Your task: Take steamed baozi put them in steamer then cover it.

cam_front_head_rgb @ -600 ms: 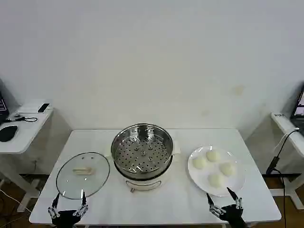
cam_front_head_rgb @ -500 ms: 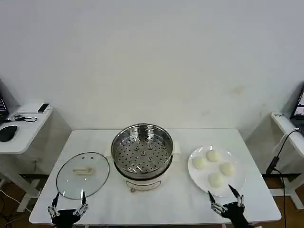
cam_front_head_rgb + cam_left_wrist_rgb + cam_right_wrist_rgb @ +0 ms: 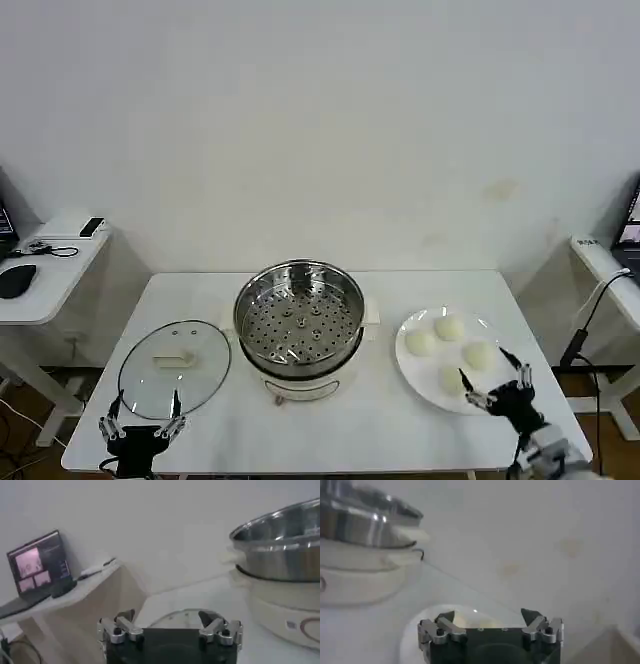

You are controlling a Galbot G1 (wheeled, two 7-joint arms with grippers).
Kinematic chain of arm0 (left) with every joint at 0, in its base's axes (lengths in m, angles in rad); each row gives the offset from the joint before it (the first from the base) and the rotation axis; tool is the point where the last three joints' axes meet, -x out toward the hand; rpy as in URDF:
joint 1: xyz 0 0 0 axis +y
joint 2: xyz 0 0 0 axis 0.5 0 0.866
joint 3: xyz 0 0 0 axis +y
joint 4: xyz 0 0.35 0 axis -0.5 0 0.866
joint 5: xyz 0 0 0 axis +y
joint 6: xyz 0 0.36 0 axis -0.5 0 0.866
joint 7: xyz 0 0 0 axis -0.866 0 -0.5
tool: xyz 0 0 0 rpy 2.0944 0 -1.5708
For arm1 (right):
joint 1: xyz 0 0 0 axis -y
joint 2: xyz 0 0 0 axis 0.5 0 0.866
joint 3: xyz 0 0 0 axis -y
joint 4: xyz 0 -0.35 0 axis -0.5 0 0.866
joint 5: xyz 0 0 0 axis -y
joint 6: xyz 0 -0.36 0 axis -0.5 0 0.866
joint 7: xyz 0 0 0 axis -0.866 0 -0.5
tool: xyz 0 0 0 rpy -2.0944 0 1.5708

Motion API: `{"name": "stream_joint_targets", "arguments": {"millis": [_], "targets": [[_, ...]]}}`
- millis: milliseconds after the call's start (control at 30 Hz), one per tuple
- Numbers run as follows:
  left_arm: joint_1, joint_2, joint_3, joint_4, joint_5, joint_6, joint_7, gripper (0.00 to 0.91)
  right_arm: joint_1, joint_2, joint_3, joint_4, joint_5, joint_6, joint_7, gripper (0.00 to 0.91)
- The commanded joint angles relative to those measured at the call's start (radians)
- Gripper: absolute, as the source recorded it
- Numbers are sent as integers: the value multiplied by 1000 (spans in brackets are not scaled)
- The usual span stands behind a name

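Several off-white baozi [image 3: 450, 327] lie on a white plate [image 3: 412, 368] right of the steamer [image 3: 300, 320], a shiny steel pot with a perforated tray on a white base. The glass cover [image 3: 175, 365] with its cream handle lies flat to the steamer's left. My right gripper [image 3: 485, 368] is open over the plate's near right rim, well above the nearest baozi [image 3: 452, 380]. The right wrist view shows this gripper [image 3: 489, 616], the plate [image 3: 412, 635] and the steamer [image 3: 365, 520]. My left gripper [image 3: 145, 412] is open high above the cover's near edge. The left wrist view shows this gripper [image 3: 167, 617], the cover [image 3: 175, 617] and the steamer [image 3: 280, 545].
A side table [image 3: 45, 275] with a mouse and small devices stands to the left; the left wrist view shows a laptop [image 3: 37, 565] on it. Another table edge and a cable [image 3: 590, 320] are at the right. A white wall rises behind the table.
My right gripper has moved forward and rightward from the table's front edge to high above the plate's near right rim. The left gripper has hardly shifted.
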Motion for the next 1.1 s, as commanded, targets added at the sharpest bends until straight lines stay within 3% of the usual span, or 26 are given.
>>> {"name": "stream_joint_targets", "arguments": {"millis": [33, 100, 200, 233, 367, 533, 567, 733, 867, 1100], "targets": [[-11, 0, -7, -21, 59, 38, 33, 907, 248, -247, 10, -140, -174, -201, -215, 907], [0, -6, -10, -15, 80, 29, 34, 907, 335, -326, -26, -210, -247, -200, -317, 907], [9, -15, -9, -11, 102, 5, 35, 907, 426, -417, -104, -282, -301, -195, -427, 907], [11, -19, -11, -12, 111, -2, 40, 907, 512, -470, -186, -320, -310, -184, -472, 907], [13, -31, -20, -32, 124, -1, 46, 907, 742, -552, -434, -418, -306, -178, -599, 907], [10, -33, -18, -44, 135, 1, 46, 907, 1083, -578, -791, -512, -259, -139, -747, 907], [8, -34, -17, -45, 140, 2, 45, 907, 1156, -575, -884, -529, -247, -131, -760, 907], [2, -36, -19, -60, 146, 5, 43, 907, 1392, -533, -1156, -615, -245, -63, -856, 907], [-6, -33, -35, -89, 164, 5, 48, 907, 1497, -490, -1320, -684, -200, -72, -861, 907], [-2, -29, -44, -110, 169, 4, 50, 907, 1489, -377, -1323, -787, -205, -73, -845, 907]]}}
